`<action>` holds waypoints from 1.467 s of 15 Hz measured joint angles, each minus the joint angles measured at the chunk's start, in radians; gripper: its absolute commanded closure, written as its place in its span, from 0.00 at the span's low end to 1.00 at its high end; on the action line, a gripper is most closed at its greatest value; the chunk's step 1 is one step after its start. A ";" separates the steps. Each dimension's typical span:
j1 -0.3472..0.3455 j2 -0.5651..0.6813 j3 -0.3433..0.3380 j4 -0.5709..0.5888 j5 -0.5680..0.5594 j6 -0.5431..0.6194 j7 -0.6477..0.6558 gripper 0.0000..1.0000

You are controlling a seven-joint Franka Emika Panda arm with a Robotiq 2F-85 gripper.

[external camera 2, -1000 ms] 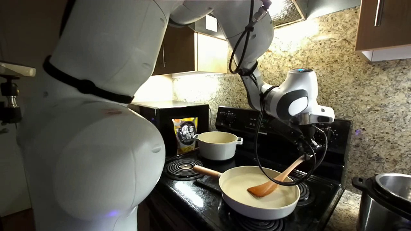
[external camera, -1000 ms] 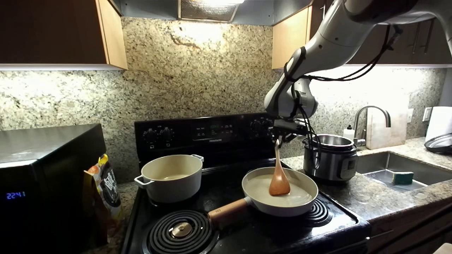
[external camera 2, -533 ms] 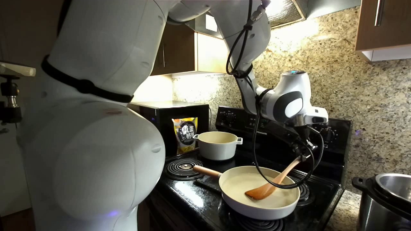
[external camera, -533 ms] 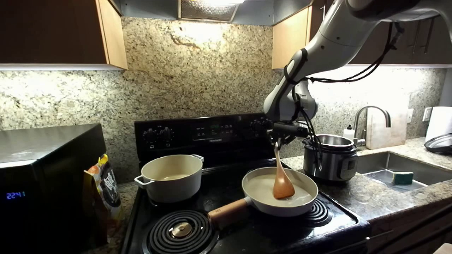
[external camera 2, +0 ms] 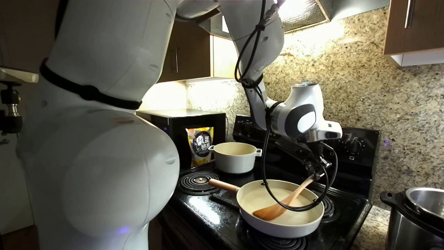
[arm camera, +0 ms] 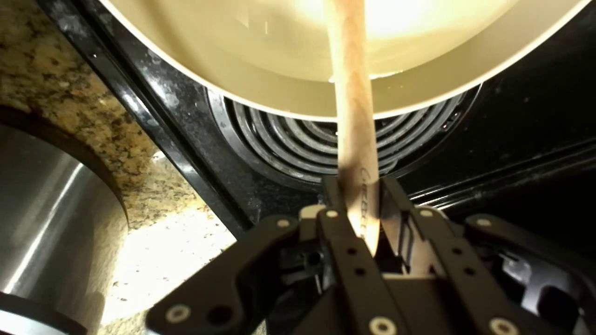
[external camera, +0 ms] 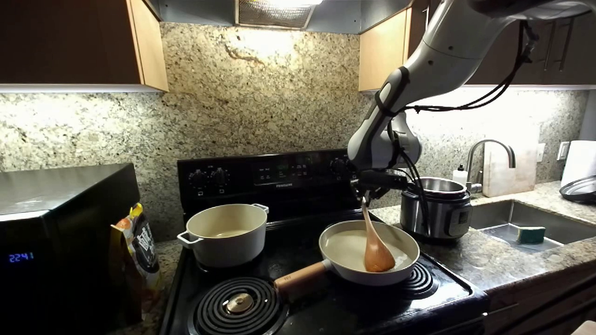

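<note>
Spatula of brown wood (external camera: 379,256) sat handle-end pinched in black two-finger gripper (arm camera: 359,195), blade lower and nearer, inside round cream pan (external camera: 358,276).

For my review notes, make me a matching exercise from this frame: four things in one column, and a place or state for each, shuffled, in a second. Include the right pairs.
Things:
1. wooden spatula
2. frying pan
3. deep pot
4. sponge

Places or states:
A. has a small handle on each side
B. in the sink
C. held by the pincer
D. has one long handle, with the spatula's broad end inside

Right pairs: 1-C, 2-D, 3-A, 4-B
</note>
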 measured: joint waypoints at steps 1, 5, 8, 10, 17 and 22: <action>0.000 -0.009 0.002 -0.016 0.000 0.008 0.001 0.94; -0.022 -0.045 0.005 -0.069 0.010 0.043 0.009 0.94; -0.066 -0.065 0.015 -0.099 0.045 0.073 0.009 0.94; -0.098 -0.071 0.024 -0.110 0.096 0.091 0.006 0.94; -0.182 -0.074 0.044 -0.096 0.168 0.102 0.000 0.94; -0.180 -0.069 0.039 -0.056 0.149 0.099 0.003 0.94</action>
